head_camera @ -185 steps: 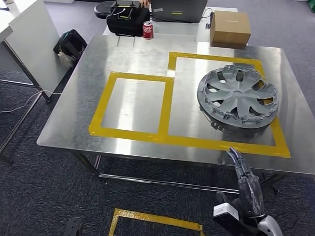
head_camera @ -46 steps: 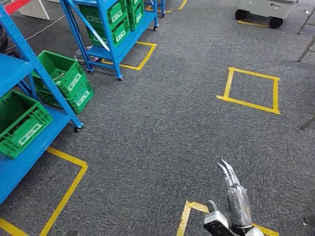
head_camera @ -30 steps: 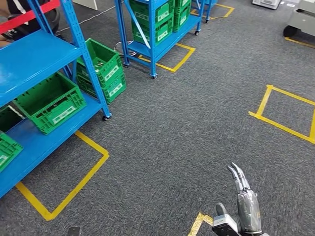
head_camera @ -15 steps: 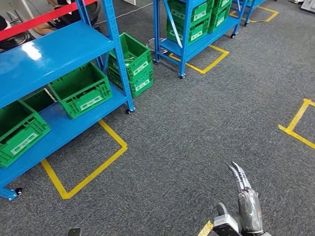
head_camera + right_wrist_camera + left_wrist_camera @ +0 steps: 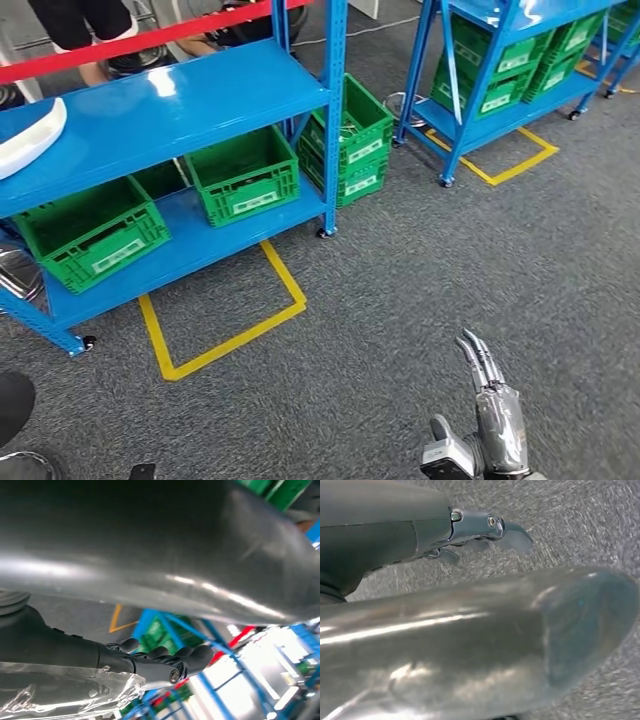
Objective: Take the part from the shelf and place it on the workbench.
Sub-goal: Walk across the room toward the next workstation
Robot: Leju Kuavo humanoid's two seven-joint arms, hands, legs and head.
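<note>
A white curved part [image 5: 30,135] lies on the top board of the near blue shelf [image 5: 189,100], at the far left of the head view. My right hand [image 5: 490,425] is low at the front right, well away from the shelf, fingers stretched out and apart, holding nothing. In the right wrist view its dark fingers [image 5: 170,660] are straight, with blue racking beyond them. The left wrist view has my left hand [image 5: 478,527] with its fingers extended over grey carpet, nothing in it.
Green crates [image 5: 241,175] sit on the shelf's lower board, and two more stand stacked [image 5: 355,135] beside its post. A second blue shelf [image 5: 513,60] with crates stands at the back right. A yellow tape square [image 5: 223,310] marks the carpet. A person's legs [image 5: 75,30] are behind the shelf.
The camera has turned from the workbench to the shelves: the near blue shelf has slid toward the middle and the white part has come into view. My right hand keeps its pose.
</note>
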